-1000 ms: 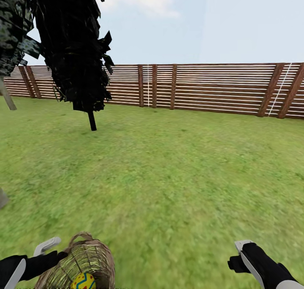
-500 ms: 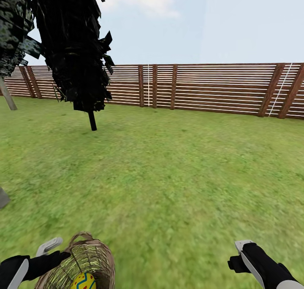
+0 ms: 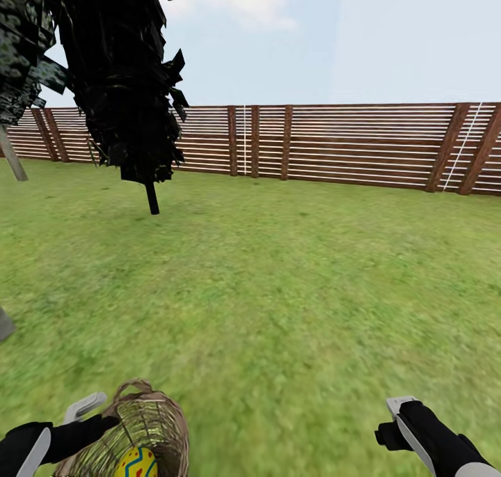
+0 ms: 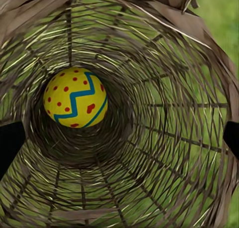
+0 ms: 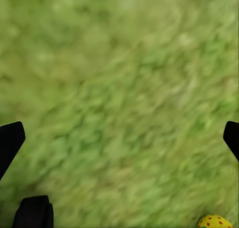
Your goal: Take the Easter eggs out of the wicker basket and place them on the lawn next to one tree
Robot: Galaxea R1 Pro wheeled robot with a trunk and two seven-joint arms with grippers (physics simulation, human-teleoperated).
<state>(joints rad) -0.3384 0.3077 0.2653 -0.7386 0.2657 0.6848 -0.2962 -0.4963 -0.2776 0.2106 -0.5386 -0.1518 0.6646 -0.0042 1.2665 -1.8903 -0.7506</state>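
The left gripper (image 3: 104, 421), black with pale grey finger shells, is over the open mouth of a small tan-brown woven wicker basket (image 3: 149, 428) that is standing upright; the left wrist view looks straight down the inside of that basket (image 4: 164, 113), with the dark tips of the fingers (image 4: 10, 143) at either edge of the weave. Whether the fingers are actually clamped on the wicker I cannot tell. Deep inside the basket, directly ahead of this gripper, lies one bright yellow egg with red spots and a blue zigzag band (image 4: 75, 97), and the same egg (image 3: 136, 463) shows at the basket's mouth in the head view. The right gripper (image 3: 396, 421) hangs well apart from the basket, over the mottled green lawn (image 3: 292, 289). In the right wrist view its dark fingertips (image 5: 11, 140) stand wide apart with nothing between them but grass (image 5: 119, 98), so it is spread and empty. Just past one of its fingers, on the grass, lies a second yellow egg with red spots (image 5: 214, 222), cut off by the picture's edge. Far ahead of both grippers stands an all-black tree with a thin black trunk (image 3: 122, 80), and behind it a brown horizontal-slat wooden fence (image 3: 348, 143) closes the garden.
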